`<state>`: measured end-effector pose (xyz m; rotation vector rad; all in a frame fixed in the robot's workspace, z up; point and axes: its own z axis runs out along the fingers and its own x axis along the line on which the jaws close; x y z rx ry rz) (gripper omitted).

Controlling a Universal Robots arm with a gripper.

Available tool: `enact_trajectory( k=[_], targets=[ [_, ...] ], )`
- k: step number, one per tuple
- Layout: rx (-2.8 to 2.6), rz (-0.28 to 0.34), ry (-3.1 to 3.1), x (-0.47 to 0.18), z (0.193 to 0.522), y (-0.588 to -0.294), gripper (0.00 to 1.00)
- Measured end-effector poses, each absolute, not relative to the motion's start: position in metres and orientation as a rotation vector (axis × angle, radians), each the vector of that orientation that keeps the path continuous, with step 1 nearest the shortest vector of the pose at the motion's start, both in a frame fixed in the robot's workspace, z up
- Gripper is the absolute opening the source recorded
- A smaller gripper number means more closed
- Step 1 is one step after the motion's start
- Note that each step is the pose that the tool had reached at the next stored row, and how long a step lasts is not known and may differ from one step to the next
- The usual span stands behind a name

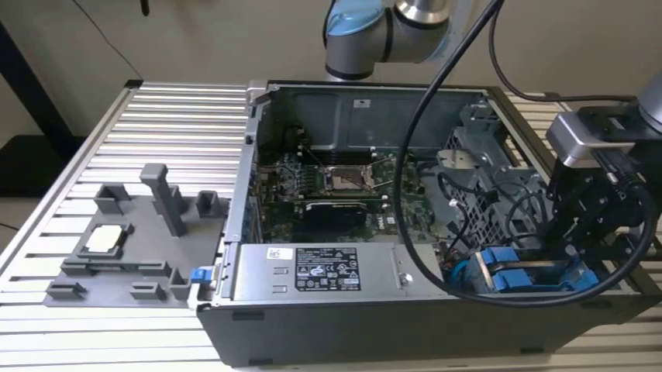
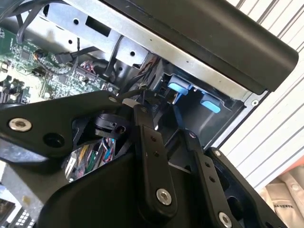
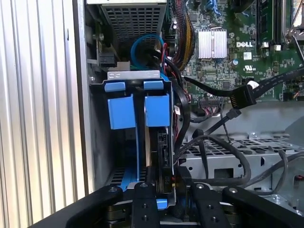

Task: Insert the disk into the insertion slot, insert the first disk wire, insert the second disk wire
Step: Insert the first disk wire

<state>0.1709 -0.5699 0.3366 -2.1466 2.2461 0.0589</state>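
Gripper (image 2: 165, 122): positioned directly over one end of the disk (image 3: 164, 156), at the case corner on the exterior view's right. Whether it is clamping the disk cannot be told.

Disk: seated in the slot (image 3: 114, 156), standing on its long edge, with the narrow upper side facing the first wrist camera. Its long axis runs level, parallel to the table slats. One end is under the gripper. The other end points toward the blue tabs (image 3: 156, 110) and the power supply (image 1: 315, 271) beyond them. A blue rail runs just beside the disk along its length.

Wires: two black plugs (image 3: 237, 97) lie loose over the case floor, apart from the disk, with their cables looping near the slot.

Surroundings: the open case (image 1: 414, 341) lies on its side on the slatted table (image 1: 176, 116), with the green board (image 3: 266, 52) exposed. A grey fixture tray (image 1: 114, 256) sits on the table at the exterior view's left, well apart from the case's slot corner.
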Motion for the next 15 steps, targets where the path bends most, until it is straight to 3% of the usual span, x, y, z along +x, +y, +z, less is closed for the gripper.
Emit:
enact_trajectory(
  k=[15],
  targets=[
    [-2.147,0.06,2.247,0.171,0.397,-0.57,0.33]
  ],
)
